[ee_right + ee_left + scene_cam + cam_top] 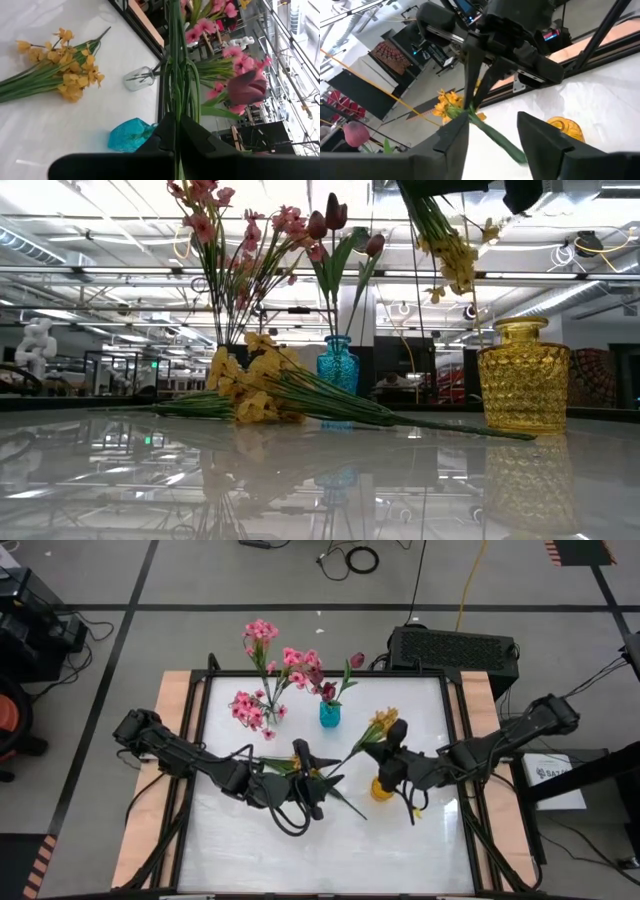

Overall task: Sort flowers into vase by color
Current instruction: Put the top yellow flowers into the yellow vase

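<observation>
So at this point I had the right gripper (pixel 392 740) pinched shut on the thin green stems of a yellow-orange flower spray (pixel 380 723), holding it up in the air right over the faceted yellow glass vase (pixel 522 374). In the right wrist view the fingers (pixel 165 134) were tight together with the stems running straight up between them. These fake sprays looked super light but floppy, with wiry stems and a top-heavy bloom cluster, so I figured the grab belongs low on the bare stem bundle, not on the petals. Thin plastic stems can also slip or twist in the pinch, I'd guess.

The left gripper (pixel 308 780) sat mid-counter with its fingers (pixel 540 135) apart, holding nothing, just beside a second bunch of yellow-orange flowers (pixel 250 385) lying flat on the glossy white counter (pixel 260 850).

The stuff around mattered. The small turquoise glass vase (pixel 329 716) with dark magenta tulip-like blooms (pixel 335 215) stood just behind the yellow one. The pink flower sprays (pixel 262 670) sat in a little clear glass vase (pixel 138 79) left of the turquoise one. The yellow vase's neck looked narrow, so dangling stems could miss or tip it. The two arms were also close together.
</observation>
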